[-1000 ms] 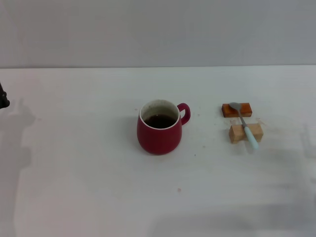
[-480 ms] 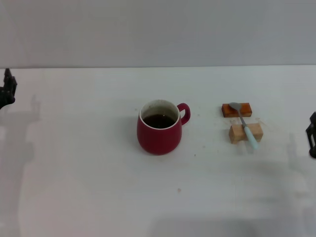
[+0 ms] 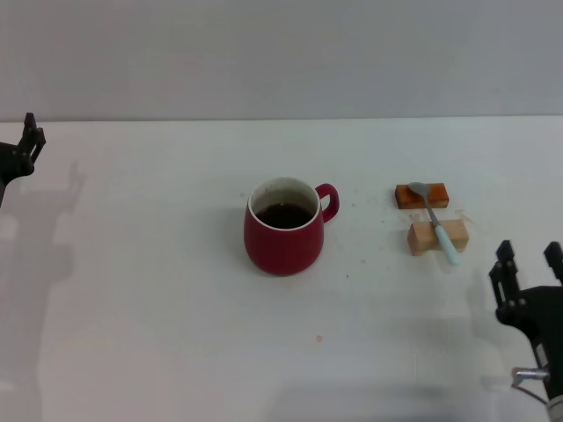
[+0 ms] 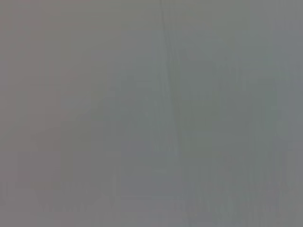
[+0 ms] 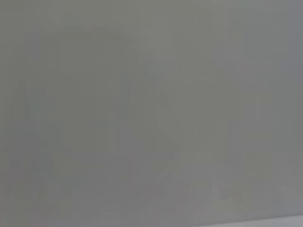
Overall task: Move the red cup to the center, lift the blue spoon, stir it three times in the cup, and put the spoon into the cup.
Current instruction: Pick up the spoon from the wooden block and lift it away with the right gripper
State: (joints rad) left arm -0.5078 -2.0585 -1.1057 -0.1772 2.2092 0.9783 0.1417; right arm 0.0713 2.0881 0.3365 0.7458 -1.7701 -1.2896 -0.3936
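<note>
The red cup point(image 3: 283, 227) stands near the middle of the white table point(image 3: 158, 308), handle to the right, dark liquid inside. The blue spoon point(image 3: 437, 226) lies to its right, its grey bowl on an orange block point(image 3: 422, 195) and its pale handle across a tan block point(image 3: 437, 236). My right gripper point(image 3: 529, 260) is open at the front right, nearer me than the spoon and apart from it. My left gripper point(image 3: 29, 141) shows at the far left edge, far from the cup. Both wrist views show only plain grey.
The grey wall point(image 3: 281, 53) runs behind the table's far edge. Small specks dot the tabletop near the cup and blocks.
My right gripper has come into view at the front right. My left gripper has moved slightly right along the left edge. Cup and spoon have not moved.
</note>
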